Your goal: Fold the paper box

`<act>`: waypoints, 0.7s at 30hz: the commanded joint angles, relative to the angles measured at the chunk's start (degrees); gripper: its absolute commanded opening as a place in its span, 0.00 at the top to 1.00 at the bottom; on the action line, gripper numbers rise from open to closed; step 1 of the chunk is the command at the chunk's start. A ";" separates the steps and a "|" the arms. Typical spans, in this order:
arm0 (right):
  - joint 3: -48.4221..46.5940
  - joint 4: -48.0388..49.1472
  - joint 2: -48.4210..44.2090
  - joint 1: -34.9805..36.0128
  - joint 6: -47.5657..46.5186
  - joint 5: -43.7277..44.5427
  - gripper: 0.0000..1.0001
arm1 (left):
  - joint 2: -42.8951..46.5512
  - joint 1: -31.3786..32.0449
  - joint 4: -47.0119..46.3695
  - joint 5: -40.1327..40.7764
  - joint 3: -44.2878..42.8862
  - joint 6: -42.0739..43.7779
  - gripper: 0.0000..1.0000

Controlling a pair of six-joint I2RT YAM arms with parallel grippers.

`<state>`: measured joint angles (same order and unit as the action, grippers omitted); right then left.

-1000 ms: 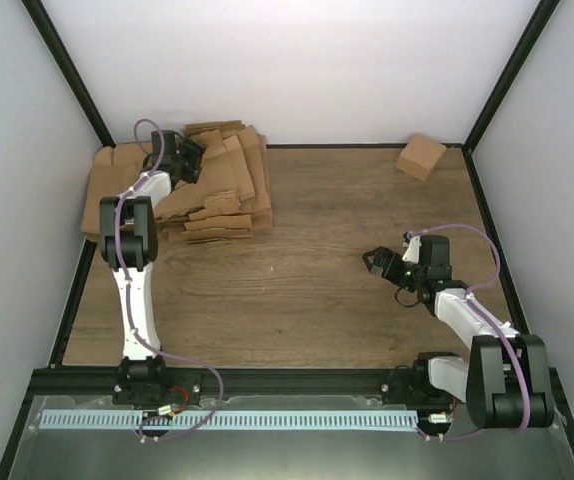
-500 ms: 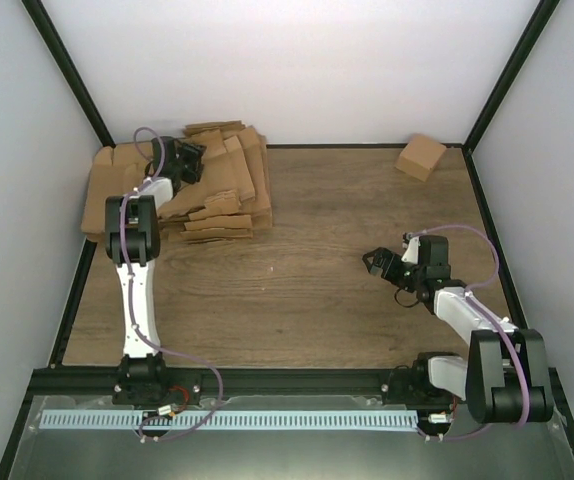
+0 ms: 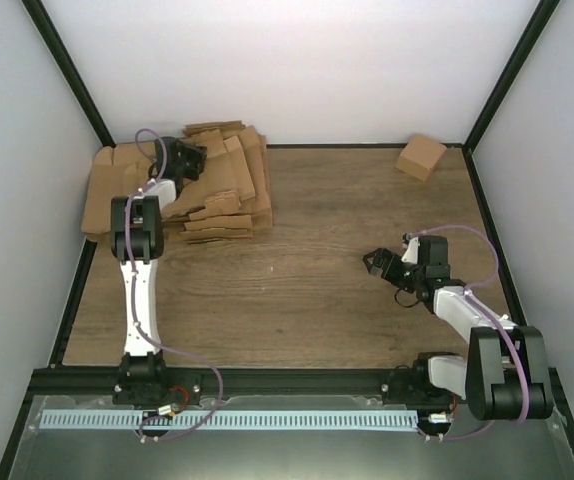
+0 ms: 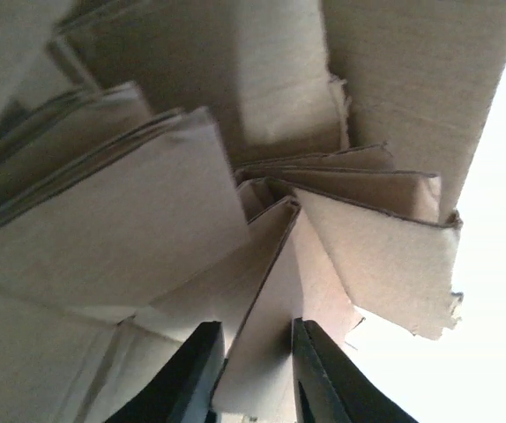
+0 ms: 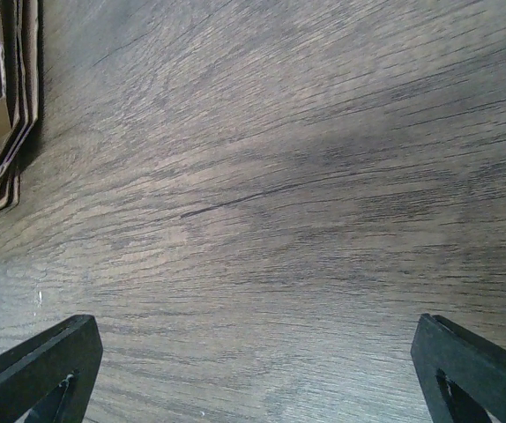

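Left hand (image 4: 255, 333) around paper box (image 4: 275, 264) flap

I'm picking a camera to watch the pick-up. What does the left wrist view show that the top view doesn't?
Only the left wrist view: one cardboard flap standing between the left jaws, with more flaps fanned out behind. Only the top view: the small carton in the far right corner, and the right jaws wide open over the table. Both: the cardboard pile.
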<state>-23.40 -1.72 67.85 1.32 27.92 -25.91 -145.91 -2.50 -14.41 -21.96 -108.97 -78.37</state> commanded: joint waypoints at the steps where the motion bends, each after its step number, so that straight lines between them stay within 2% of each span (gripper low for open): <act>1: -0.69 0.34 -0.16 0.35 0.04 0.26 0.00 | -1.28 -0.46 -1.93 0.81 -3.31 0.46 0.84; 3: -0.76 0.38 -0.26 0.35 0.04 0.25 0.00 | -0.78 -0.68 -1.58 0.31 -3.22 0.72 0.95; 4: -0.68 0.39 -0.27 0.37 0.04 0.25 0.00 | -0.08 -0.78 -1.13 0.05 -3.10 1.15 0.96; 10: -0.60 0.33 -0.34 0.35 0.03 0.13 0.00 | 7.28 -0.81 1.60 -0.02 0.61 5.60 0.96; 21: -0.53 0.42 -0.50 0.35 0.11 0.14 0.00 | 28.61 -0.86 4.06 3.19 16.44 11.56 0.96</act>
<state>-23.40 -1.67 67.85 1.32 27.94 -25.93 -124.25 -2.74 -10.72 -21.12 -96.95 -70.89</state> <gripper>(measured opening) 0.998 0.038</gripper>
